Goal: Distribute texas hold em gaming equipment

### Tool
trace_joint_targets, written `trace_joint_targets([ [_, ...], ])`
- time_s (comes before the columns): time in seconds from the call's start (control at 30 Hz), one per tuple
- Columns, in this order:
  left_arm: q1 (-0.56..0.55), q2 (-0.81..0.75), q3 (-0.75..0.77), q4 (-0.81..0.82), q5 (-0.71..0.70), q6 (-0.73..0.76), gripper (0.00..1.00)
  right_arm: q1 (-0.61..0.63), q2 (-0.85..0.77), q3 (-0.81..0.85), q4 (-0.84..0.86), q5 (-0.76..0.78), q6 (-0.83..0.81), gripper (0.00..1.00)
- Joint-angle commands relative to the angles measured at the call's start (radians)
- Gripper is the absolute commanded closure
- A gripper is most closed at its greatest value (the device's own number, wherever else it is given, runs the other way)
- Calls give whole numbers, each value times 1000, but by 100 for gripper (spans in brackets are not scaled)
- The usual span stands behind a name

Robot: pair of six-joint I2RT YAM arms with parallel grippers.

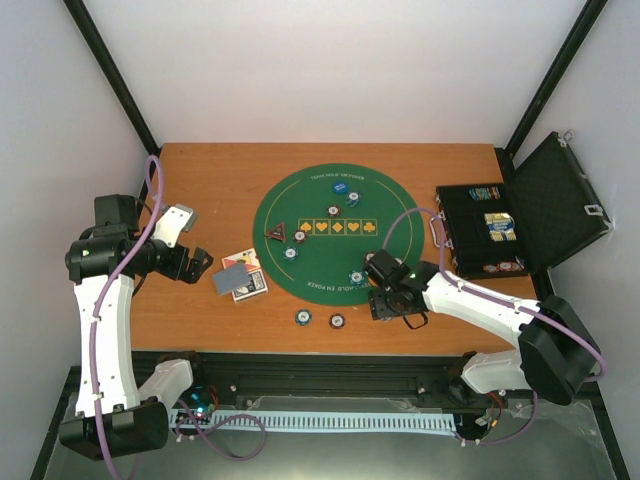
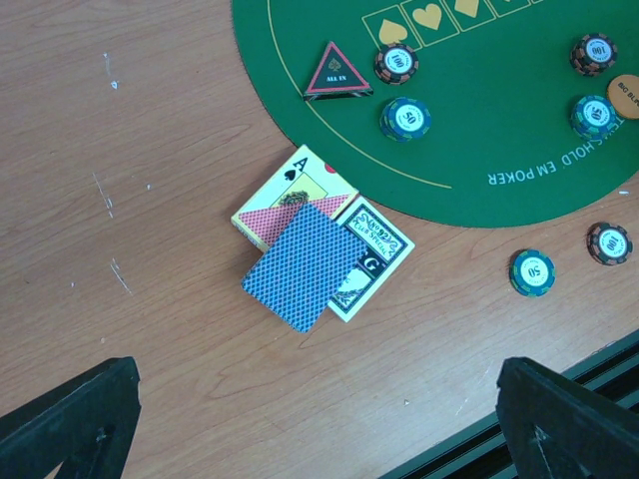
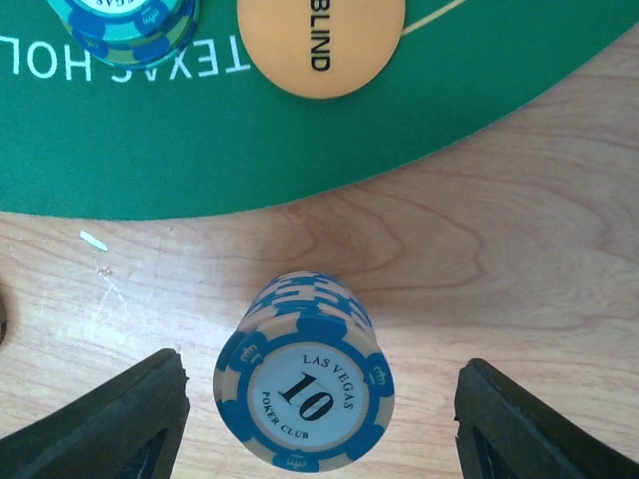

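Right wrist view: our right gripper (image 3: 321,399) hangs spread wide either side of the blue chip stack (image 3: 303,384), so we'd centre up, drop lower, squeeze gently.

Looks like a robotics lab test cell: plain white panel walls (image 1: 330,70) w/ black metal frame struts (image 1: 108,70) enclose a brown wooden tabletop (image 1: 210,180); two white-and-black robot arms (image 1: 100,320) sit on a black slotted rail (image 1: 330,372), purple cables (image 1: 94,350) trailing.

Upright blue-white "10" chip stack (image 3: 304,399) just off green mat (image 3: 200,150)
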Motion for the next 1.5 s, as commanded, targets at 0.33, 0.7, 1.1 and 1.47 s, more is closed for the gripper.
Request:
trace_joint_targets([
  [0.33, 3, -6, 14, -6, 5, -6, 0, -12, -15, -23, 59, -28, -7, 46],
  [0.7, 3, 2, 16, -2, 9, -10, 0, -11, -38, -5, 40, -24, -7, 68],
  [1.1, 3, -3, 15, -2, 6, -10, 0, -11, -42, 69, -8, -15, -25, 81],
  [1.47, 2, 3, 16, 0, 9, -15, 0, -10, -60, 108, -43, -9, -33, 86],
])
